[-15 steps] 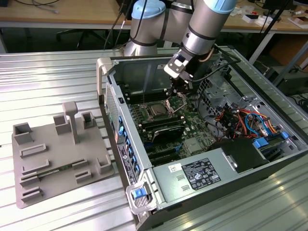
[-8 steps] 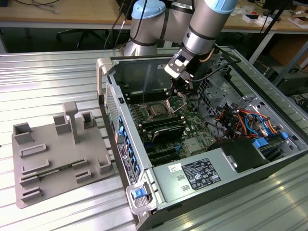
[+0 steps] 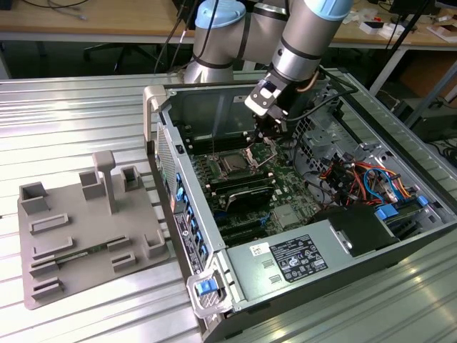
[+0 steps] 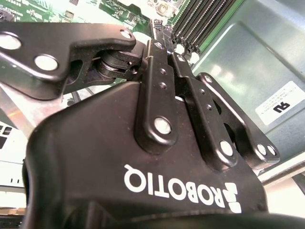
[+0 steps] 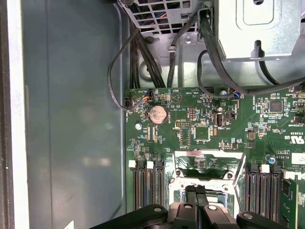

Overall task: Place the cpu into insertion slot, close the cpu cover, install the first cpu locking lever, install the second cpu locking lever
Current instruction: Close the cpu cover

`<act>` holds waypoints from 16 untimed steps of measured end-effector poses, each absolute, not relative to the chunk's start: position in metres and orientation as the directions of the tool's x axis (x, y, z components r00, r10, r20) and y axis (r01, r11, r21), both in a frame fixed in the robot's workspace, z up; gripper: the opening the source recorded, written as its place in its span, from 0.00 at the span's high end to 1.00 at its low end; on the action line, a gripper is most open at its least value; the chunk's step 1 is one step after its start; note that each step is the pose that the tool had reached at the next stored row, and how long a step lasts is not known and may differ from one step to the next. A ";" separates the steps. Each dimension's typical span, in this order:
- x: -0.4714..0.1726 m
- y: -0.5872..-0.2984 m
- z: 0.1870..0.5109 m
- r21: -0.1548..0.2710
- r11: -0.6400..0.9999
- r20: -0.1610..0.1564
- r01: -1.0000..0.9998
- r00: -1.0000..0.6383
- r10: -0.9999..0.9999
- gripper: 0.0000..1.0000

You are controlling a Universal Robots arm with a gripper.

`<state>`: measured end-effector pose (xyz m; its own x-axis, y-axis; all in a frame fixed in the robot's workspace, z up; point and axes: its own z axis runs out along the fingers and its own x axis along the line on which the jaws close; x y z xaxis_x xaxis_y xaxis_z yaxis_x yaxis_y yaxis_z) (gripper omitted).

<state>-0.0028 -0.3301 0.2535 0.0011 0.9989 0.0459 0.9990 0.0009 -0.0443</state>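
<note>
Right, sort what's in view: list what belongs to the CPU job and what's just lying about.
Job: gripper, shut, at the cover; cover, raised; slot beside it.

Lying about: grey tray on the exterior view's left; memory slots; coin cell; power supply; cables.

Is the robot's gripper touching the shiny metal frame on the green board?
Cannot tell. In the first wrist view the gripper sits over the metal frame, and its body hides where they might meet.
</note>
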 end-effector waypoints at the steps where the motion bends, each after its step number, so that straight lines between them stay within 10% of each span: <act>1: -0.002 -0.330 0.254 -0.044 0.001 0.046 0.999 0.001 0.999 0.89; 16: 0.001 -0.330 0.254 -0.046 0.001 0.046 0.999 0.001 0.999 0.89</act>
